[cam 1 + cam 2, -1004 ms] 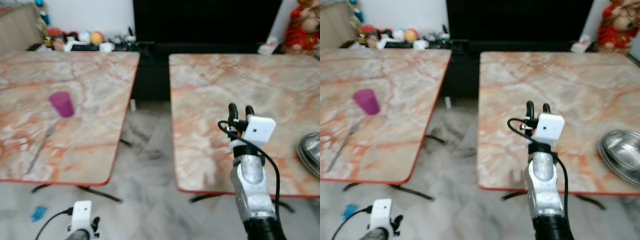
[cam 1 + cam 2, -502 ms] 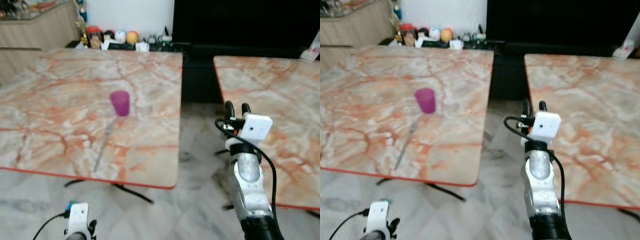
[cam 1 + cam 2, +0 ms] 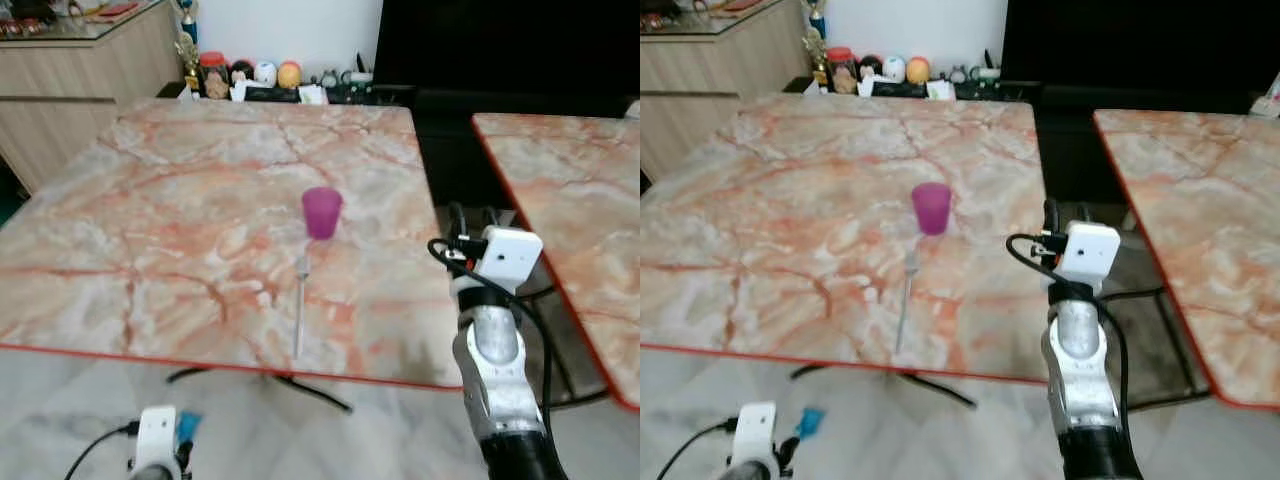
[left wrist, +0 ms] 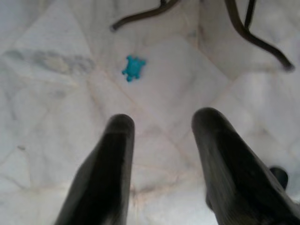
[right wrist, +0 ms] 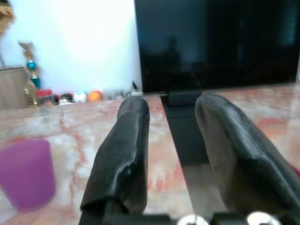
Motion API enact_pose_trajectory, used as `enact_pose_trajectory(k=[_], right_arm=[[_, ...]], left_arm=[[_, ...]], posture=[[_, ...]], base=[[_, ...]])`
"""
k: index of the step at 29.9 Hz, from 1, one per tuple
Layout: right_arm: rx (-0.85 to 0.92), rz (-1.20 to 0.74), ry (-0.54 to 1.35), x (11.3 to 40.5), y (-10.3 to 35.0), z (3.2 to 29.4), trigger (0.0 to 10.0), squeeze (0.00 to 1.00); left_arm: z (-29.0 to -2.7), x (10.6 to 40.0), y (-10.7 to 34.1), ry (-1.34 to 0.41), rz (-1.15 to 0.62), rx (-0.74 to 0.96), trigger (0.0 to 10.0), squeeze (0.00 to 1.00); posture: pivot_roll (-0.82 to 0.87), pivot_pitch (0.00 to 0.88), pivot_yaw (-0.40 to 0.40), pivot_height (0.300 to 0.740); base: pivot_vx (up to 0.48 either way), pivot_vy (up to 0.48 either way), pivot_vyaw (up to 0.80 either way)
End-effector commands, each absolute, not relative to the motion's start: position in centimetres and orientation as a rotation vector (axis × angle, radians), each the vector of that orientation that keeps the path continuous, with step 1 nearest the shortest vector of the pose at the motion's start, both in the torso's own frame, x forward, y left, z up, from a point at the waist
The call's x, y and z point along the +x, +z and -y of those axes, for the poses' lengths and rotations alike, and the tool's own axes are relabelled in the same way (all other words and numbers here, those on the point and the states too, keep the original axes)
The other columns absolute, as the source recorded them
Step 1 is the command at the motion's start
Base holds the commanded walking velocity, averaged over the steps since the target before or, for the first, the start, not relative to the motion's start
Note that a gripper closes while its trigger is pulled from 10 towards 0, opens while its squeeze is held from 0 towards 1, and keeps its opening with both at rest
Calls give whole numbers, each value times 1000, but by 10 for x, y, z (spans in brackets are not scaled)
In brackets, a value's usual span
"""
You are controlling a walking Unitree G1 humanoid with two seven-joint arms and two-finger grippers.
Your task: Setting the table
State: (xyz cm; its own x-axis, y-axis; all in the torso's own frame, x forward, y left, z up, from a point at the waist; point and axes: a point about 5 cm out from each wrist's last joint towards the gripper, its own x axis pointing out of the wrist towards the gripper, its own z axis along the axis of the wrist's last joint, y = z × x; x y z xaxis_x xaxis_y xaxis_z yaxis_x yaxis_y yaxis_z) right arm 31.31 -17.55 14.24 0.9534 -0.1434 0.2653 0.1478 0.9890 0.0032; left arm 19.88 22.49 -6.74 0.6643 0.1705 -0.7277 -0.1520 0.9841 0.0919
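Observation:
A purple cup (image 3: 322, 212) stands upright near the middle of the marble table (image 3: 150, 230). Just in front of the cup lies a metal fork (image 3: 300, 305), pointing toward it. My right gripper (image 3: 468, 218) is raised at this table's right edge, to the right of the cup and apart from it. In the right wrist view its fingers (image 5: 131, 140) are open with nothing between them, and the cup (image 5: 26, 173) sits off to one side. My left gripper (image 4: 159, 126) hangs low over the floor, open and holding nothing.
A second marble table (image 3: 570, 180) stands to the right, across a narrow gap of floor. A wooden sideboard (image 3: 80, 60) is at the far left, toys (image 3: 260, 75) line a low shelf, and a black screen (image 3: 500, 40) is behind. A small blue object (image 4: 133, 68) lies on the floor near table legs (image 4: 253, 37).
The camera has swung left: the table with the cup and fork now fills the centre, and the right table has slid partly out and the metal bowl fully. Both arms keep their pose.

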Motion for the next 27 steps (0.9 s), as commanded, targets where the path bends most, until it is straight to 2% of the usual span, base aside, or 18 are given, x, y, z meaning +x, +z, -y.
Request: enact_pose_trajectory(k=[1, 5, 17, 27], right_arm=[[-19, 281, -143, 314, 146, 174, 10000, 0], [-14, 278, -144, 313, 145, 174, 10000, 0], [3, 271, -158, 313, 144, 176, 10000, 0], [3, 239, -184, 313, 138, 180, 10000, 0]], left_arm=[[-229, 197, -68, 195, -833, 27, 10000, 0], [-230, 196, -68, 196, -835, 28, 10000, 0], [-229, 195, -68, 195, -835, 26, 10000, 0], [-229, 198, -67, 185, -825, 30, 10000, 0]], posture=[[43, 0, -13, 740], [43, 0, -13, 740], [41, 0, -11, 740], [43, 0, -9, 740]], base=[[0, 480, 481], [0, 480, 728], [0, 468, 0], [0, 0, 0]])
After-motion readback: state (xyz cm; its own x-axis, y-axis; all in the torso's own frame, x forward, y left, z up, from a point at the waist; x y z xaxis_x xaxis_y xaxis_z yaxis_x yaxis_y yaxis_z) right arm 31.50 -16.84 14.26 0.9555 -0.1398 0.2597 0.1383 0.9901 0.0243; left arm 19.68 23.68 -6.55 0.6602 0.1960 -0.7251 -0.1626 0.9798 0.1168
